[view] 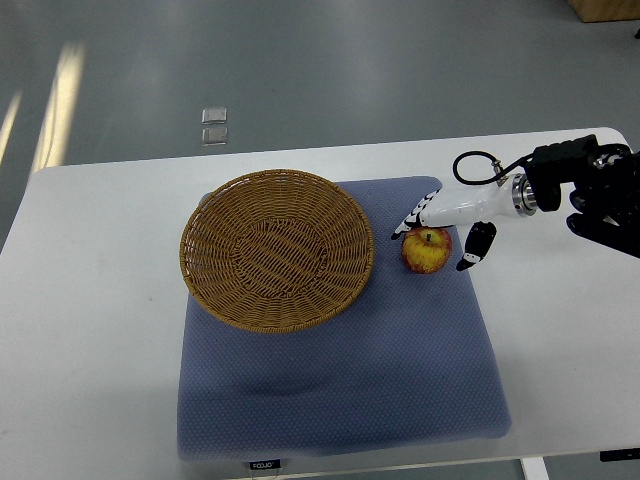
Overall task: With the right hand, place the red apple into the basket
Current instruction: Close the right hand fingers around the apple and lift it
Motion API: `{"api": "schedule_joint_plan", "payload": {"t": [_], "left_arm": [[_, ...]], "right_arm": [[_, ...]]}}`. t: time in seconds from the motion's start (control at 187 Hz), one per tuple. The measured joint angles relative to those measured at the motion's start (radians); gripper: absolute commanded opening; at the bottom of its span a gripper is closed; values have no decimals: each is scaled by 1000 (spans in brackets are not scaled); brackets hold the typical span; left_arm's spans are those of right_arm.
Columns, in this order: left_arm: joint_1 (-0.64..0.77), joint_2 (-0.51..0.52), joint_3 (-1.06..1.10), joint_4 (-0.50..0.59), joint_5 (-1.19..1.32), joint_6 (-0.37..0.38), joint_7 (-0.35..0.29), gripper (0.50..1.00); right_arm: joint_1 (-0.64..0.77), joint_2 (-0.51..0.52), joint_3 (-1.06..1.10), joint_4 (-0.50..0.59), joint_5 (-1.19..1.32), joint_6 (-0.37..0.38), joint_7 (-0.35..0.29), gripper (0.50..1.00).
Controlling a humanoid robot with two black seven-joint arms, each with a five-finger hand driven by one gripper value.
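A red and yellow apple (427, 251) lies on the blue mat (340, 380), just right of the woven wicker basket (276, 249). The basket holds nothing. My right hand (437, 238) reaches in from the right edge and is down around the apple. Its white fingers (412, 218) with black tips extend past the apple's far side, and the thumb (477, 246) hangs at the apple's right. The fingers are spread and do not close on the fruit.
The mat lies on a white table (90, 330) whose far edge meets a grey floor. A black cable (478, 165) loops above the right wrist. A small clear object (214, 126) lies on the floor beyond the table.
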Motion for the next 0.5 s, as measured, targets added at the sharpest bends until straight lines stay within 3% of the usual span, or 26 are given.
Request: {"api": "schedule_joint_plan", "payload": {"t": [0.086,0.155,0.241,0.45,0.455,0.498], "left_arm": [[0,0,0,0,0,0,0,1000],[0,0,0,0,0,0,0,1000],[0,0,0,0,0,0,0,1000],[0,0,0,0,0,0,0,1000],[0,0,0,0,0,0,0,1000],[0,0,0,0,0,0,0,1000]], "right_arm": [[-5,1,0,0,0,-6,2,893],[-5,1,0,0,0,-8,2,834],[-5,1,0,0,0,-8,2,799],[-6,1,-1,0,-1,-8,0,758],[-6,1,-1,0,-1,-8,0,724],[-6,1,-1,0,-1,-8,0,701]]}}
